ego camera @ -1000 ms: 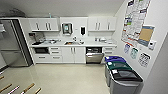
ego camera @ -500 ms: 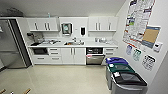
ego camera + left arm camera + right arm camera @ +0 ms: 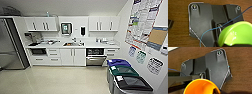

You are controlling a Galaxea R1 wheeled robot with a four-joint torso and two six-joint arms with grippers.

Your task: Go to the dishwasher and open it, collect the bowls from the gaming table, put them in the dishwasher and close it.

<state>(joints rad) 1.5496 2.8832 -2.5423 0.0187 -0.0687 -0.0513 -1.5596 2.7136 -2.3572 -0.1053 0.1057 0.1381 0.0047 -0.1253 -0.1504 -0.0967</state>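
Dishwasher (image 3: pixel 96 60): far wall, right of sink (image 3: pixel 71 44), door shut; green bowl (image 3: pixel 238 35) at left wrist, orange bowl (image 3: pixel 201 87) at right wrist; grip of either gripper cannot be told.

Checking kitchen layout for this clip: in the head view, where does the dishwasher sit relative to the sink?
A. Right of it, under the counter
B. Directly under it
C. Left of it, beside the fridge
A: the steel-fronted dishwasher sits below the counter, right of the sink.

The dishwasher (image 3: pixel 96 60) has a brushed steel front, and the floor (image 3: pixel 55 80) is pretty glossy. Green bowl (image 3: pixel 238 35) and orange bowl (image 3: pixel 201 87) both look like shiny smooth plastic over wood grain.
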